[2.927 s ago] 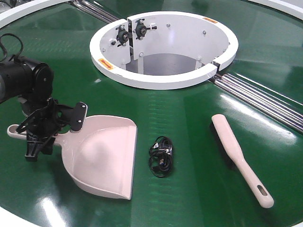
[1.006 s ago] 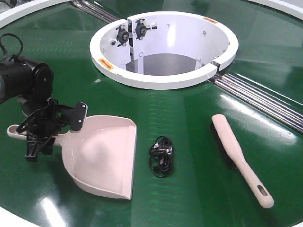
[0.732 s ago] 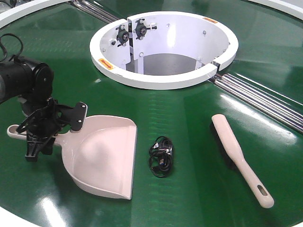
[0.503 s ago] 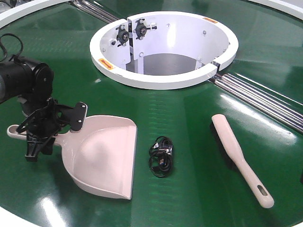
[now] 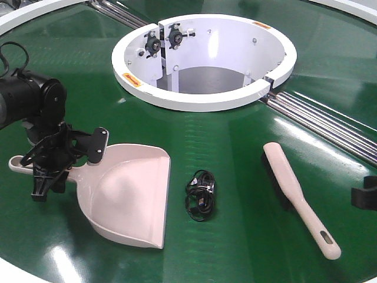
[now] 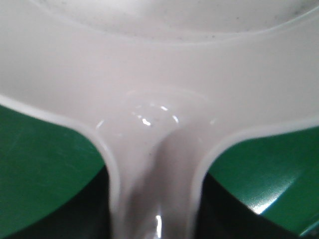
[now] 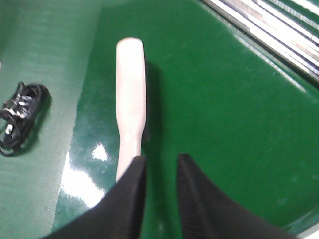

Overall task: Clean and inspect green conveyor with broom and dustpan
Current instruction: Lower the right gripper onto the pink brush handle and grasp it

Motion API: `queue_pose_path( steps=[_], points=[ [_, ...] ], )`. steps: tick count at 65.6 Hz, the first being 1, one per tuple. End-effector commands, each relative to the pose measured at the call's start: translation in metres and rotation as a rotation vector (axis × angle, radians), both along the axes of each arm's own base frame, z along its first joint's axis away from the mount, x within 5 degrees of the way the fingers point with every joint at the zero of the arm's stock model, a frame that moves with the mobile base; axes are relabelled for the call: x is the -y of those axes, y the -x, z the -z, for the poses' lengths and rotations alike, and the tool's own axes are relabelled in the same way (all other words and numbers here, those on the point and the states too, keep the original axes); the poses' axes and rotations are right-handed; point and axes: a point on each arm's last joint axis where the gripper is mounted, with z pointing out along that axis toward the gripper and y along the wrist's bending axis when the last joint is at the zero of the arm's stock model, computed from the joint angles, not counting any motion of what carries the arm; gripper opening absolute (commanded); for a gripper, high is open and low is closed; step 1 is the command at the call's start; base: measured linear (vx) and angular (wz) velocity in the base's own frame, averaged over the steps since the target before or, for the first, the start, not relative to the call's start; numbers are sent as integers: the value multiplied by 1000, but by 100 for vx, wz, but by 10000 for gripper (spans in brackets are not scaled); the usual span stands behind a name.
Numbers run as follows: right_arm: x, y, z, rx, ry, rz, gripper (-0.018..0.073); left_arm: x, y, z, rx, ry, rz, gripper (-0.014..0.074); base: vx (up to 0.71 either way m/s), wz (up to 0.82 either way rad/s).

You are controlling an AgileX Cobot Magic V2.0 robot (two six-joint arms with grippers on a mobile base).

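Observation:
The dustpan lies on the green conveyor at the front left, with its handle pointing left. My left gripper is shut on that handle. In the left wrist view the handle fills the space between the dark fingers of the left gripper, and the dustpan's body spreads above. The broom lies flat at the front right. My right gripper shows at the right edge, just right of the broom's handle. In the right wrist view the gripper is narrowly open and empty, with the broom ahead to its left.
A black coiled cable lies between dustpan and broom; it also shows in the right wrist view. The white ring hub stands behind. Metal rollers run from the hub to the right.
My right gripper has come into the front view at the right edge, near the broom's handle. The left gripper and the dustpan have not moved.

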Motion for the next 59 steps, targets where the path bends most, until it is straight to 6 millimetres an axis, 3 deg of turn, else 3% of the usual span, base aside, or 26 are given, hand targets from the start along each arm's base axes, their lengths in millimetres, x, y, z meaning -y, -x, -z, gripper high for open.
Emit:
queue_pose_path(
  steps=[1,12,23,44,59],
  points=[
    [-5,-13,-14,39,20,-33,306,2,1,-25,71,17,-11,-7,0,0],
    [-23,-34,-10,-71,84,-122,463,2,1,-25,71,17,-11,-7,0,0],
    [-35,-57,-3,-192,121,-149,552,2,1,-25,71,17,-11,-7,0,0],
    [-47,-108,44,-509,194,-138,557,2,1,-25,71,17,-11,-7,0,0],
    [-55,-133,66,-598,209,-138,545,2,1,-25,71,17,-11,-7,0,0]
  ],
)
